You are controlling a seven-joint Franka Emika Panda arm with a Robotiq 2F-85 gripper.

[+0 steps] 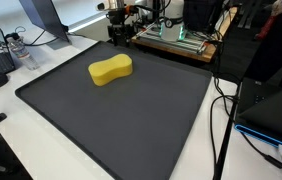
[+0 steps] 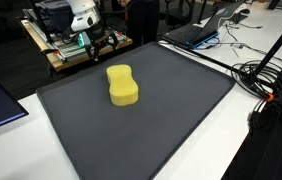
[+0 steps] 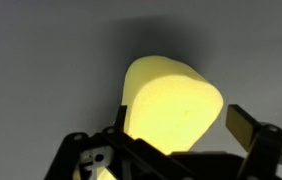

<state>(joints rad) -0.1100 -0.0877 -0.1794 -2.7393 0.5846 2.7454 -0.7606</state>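
Exterior view, from the mat's near side: yellow sponge (image 1: 111,70) lies flat on the dark mat (image 1: 111,125), toward the far half, nothing else on the mat. Gripper (image 1: 120,40) hangs over the mat's far edge, apart from the sponge, no contact. White worktop (image 1: 21,140) under the mat.

Exterior view, from the opposite corner: same layout. Sponge (image 2: 123,86) sits alone on the mat (image 2: 171,110). Gripper (image 2: 102,46) is beyond the mat's back edge side, clear of the sponge. Laptop (image 2: 196,30) and cables (image 2: 266,80) are off the mat.

Wrist view: sponge (image 3: 171,100) fills the middle of the frame, ahead of the gripper (image 3: 181,125). Jaws stand wide apart, empty; right-hand finger pad (image 3: 243,125) is clear of the sponge's edge.

Progress, judged: gripper is lined up on the sponge only. No grasp made, sponge not lifted, everything from contact onward not yet done.
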